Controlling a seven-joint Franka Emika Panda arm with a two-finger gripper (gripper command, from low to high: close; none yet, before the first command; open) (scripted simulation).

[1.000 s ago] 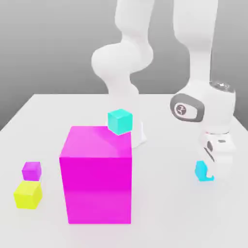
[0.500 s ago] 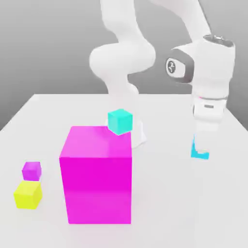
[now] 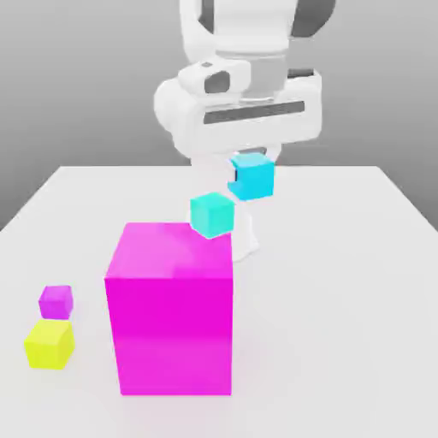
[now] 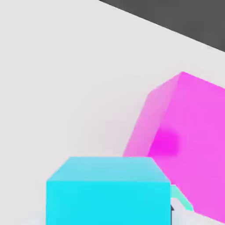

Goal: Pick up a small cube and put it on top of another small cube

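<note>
Clamping the small sky-blue cube [image 3: 254, 176] between its closed fingers, the gripper [image 3: 251, 168] hangs in the air beneath the white arm [image 3: 248, 94], which occupies the upper middle of the exterior view. The held cube sits clear of the table [image 3: 359, 282], just above and toward the exterior view's right of the small turquoise-green cube [image 3: 212, 214], from which it is apart. That turquoise-green cube appears at the rear upper edge of the big magenta cube [image 3: 171, 308], which stands on the table near the centre. In the hand view the sky-blue cube [image 4: 107, 191] lies close to the camera, with the big magenta cube [image 4: 184, 140] beyond it on the pale table [image 4: 66, 88]. Toward the exterior view's left, well apart from the arm, a small purple cube [image 3: 56, 300] rests just behind a small yellow cube [image 3: 49, 344].
</note>
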